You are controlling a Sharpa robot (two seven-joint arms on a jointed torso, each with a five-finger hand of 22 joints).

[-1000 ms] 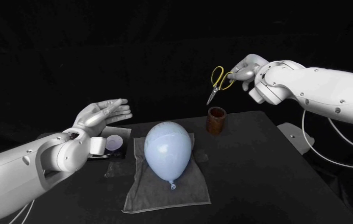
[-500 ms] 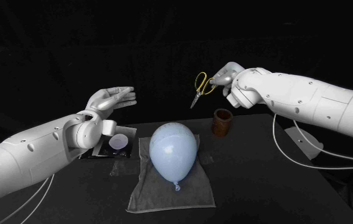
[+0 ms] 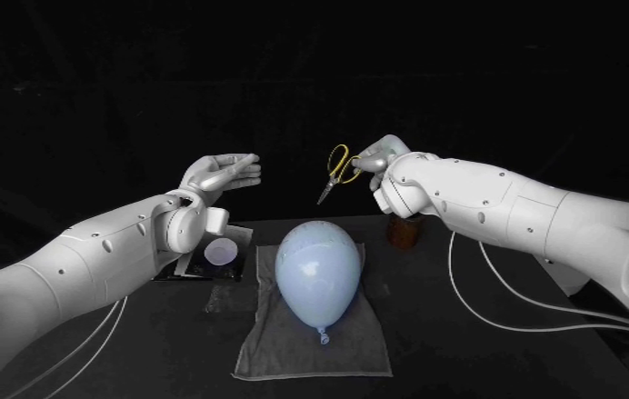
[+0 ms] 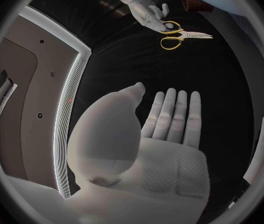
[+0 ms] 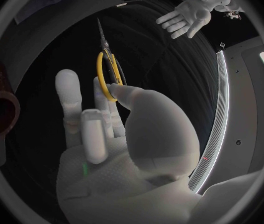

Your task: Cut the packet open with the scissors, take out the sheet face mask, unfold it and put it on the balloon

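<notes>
Scissors (image 3: 338, 170): in the air at 9 o'clock of the right hand (image 3: 376, 155), yellow handles pinched by thumb and fingers, blades closed, tips toward 7 o'clock. Left hand (image 3: 223, 172): at 9 o'clock of the scissors, well apart, palm flat, fingers stretched, holding nothing. Packet (image 3: 216, 255): on the table (image 3: 524, 344) at 6 o'clock of the left hand, partly hidden by that wrist. Balloon (image 3: 319, 272): at 6 o'clock of the scissors, lying on a grey cloth (image 3: 269, 349), knot toward 6 o'clock. Brown cup (image 3: 406, 232): at 5 o'clock of the right hand, half behind the forearm.
</notes>
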